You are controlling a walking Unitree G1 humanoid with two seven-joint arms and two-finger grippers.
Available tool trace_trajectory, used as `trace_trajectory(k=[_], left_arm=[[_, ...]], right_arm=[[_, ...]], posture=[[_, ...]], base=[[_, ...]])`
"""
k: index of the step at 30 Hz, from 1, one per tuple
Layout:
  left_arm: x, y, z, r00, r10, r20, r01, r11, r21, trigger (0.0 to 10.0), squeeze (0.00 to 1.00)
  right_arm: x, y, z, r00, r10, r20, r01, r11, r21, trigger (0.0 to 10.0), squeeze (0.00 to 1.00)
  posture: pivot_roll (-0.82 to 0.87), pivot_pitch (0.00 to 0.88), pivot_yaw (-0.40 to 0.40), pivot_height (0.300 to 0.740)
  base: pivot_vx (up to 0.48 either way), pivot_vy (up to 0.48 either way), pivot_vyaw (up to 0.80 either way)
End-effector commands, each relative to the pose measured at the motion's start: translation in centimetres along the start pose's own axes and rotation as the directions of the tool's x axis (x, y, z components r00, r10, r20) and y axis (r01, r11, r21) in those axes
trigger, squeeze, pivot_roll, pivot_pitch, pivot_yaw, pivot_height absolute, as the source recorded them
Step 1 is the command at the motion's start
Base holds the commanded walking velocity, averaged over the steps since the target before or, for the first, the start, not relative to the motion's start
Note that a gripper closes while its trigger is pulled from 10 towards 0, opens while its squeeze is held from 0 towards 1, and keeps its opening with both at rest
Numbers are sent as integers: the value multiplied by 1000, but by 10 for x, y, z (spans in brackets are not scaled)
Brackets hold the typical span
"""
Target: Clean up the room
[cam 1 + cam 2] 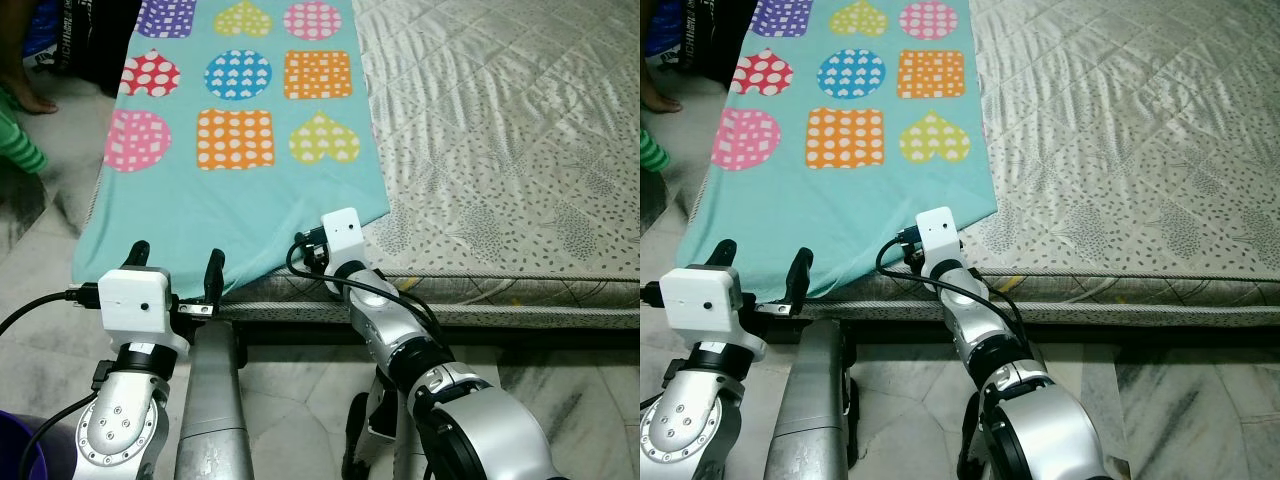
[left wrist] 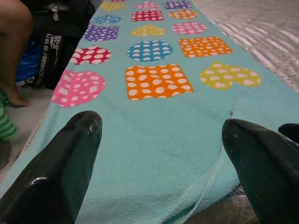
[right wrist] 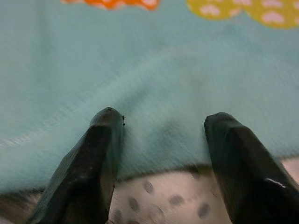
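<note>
A teal blanket (image 1: 230,190) printed with dotted hearts, squares and circles lies spread over the left part of the bed. Its near hem hangs at the mattress edge. My left gripper (image 1: 178,255) stands open just before the blanket's near left hem, and the wrist view shows its fingers (image 2: 70,154) spread with the cloth (image 2: 159,149) between and beyond them. My right gripper (image 3: 161,126) is open at the blanket's near right corner. Its fingertips (image 3: 107,121) sit at the folded hem, with the dotted mattress cover just below.
The grey quilted mattress (image 1: 500,130) fills the right side, on a metal bed frame (image 1: 520,318). A person's bare foot (image 1: 30,100), a green striped garment (image 1: 20,150) and a black bag (image 1: 90,40) are on the floor at the left. A purple container (image 1: 12,450) is at the bottom left.
</note>
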State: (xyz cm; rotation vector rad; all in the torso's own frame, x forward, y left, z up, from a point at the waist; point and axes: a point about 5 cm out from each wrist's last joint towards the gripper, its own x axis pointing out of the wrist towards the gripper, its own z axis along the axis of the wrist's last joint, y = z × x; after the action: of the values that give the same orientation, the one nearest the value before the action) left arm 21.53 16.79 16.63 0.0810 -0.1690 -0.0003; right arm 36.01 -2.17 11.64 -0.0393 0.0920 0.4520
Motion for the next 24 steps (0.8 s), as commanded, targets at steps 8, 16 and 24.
trace_trajectory(k=[8,16,24], left_arm=[[6,-2,-9,1000,-4,-14,3,999,-33,10000,0],[17,-2,-13,1000,-18,-8,17,999,-45,10000,0],[30,-2,-14,1000,-11,17,12,999,-52,10000,0]], right_arm=[[-13,-11,24,974,-24,227,-16,985,171,10000,0],[-32,-42,40,944,-111,312,51,980,194,10000,0],[-47,-63,41,938,-163,307,111,977,180,10000,0]], posture=[[209,260,-39,561],[162,214,-18,601],[139,161,-3,646]], base=[[0,0,0],[0,0,0],[0,0,0]])
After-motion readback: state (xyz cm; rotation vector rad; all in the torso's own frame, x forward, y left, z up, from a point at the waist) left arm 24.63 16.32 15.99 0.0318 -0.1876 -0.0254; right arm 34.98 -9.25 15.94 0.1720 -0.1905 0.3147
